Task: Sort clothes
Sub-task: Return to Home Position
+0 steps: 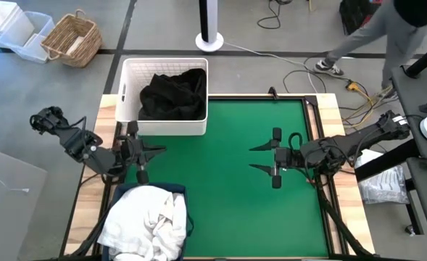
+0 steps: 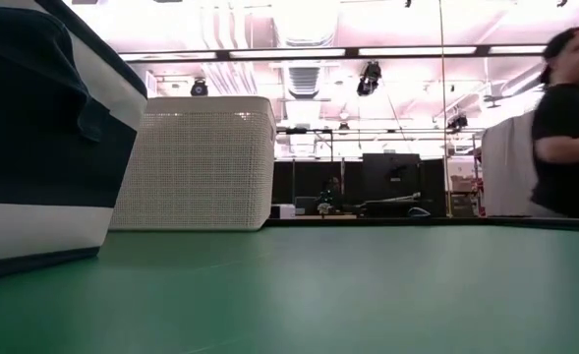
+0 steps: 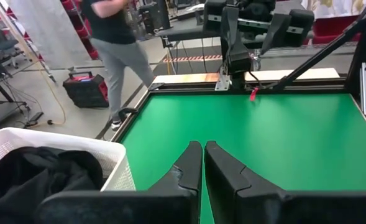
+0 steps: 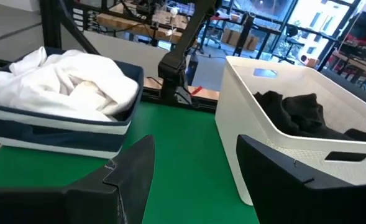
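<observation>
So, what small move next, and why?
Probably draw the open right gripper back off the mat; the left gripper sits shut at its edge. Black clothes lie in the white basket, white clothes in the blue bin, none on the mat.

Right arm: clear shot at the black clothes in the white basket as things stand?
Probably yes. Only bare green mat lies between the right arm and the white basket; the black clothes lie heaped in its open top. The left arm sits at the basket's side, off that line.
</observation>
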`<state>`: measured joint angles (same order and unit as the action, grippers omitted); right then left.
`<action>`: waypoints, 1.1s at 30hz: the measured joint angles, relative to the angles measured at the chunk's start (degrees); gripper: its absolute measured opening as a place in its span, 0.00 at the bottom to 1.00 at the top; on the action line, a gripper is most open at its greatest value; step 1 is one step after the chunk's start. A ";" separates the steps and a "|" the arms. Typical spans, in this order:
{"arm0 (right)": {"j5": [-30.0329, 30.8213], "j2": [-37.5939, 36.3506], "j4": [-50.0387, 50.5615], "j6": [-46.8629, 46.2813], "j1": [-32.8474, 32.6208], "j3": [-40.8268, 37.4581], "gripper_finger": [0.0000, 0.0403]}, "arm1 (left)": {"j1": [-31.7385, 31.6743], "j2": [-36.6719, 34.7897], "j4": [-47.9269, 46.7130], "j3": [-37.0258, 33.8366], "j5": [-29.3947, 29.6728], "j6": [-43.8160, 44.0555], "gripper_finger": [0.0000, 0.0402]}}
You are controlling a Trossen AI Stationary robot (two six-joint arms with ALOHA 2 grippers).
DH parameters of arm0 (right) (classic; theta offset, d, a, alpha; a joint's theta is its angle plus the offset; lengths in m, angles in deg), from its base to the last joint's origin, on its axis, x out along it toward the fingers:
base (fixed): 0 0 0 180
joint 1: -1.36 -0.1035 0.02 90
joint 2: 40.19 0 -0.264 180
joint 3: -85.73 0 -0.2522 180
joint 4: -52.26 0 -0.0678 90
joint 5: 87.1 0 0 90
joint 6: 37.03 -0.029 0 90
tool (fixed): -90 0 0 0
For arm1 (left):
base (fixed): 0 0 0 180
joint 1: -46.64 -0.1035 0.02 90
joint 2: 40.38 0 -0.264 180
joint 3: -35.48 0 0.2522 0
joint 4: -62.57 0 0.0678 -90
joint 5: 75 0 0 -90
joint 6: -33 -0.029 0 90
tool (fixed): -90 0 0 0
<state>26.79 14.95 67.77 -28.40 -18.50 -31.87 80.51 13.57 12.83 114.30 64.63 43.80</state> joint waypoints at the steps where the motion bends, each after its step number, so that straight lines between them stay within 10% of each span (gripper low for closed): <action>1: -0.02 0.06 -0.17 0.15 0.00 0.00 0.54 | 0.00 0.00 0.02 0.02 0.05 0.09 0.00; 26: -5.00 -6.78 -0.46 3.20 -0.90 -3.32 0.54 | 1.22 -1.58 -1.18 -5.50 -1.59 5.37 0.00; 33: -5.37 -9.73 -8.06 8.04 -0.85 -10.16 0.54 | -2.20 -2.86 16.87 -11.20 -2.12 -7.44 0.00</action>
<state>21.42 5.22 59.71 -20.36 -19.35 -42.03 78.31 10.71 29.70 103.10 62.51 36.36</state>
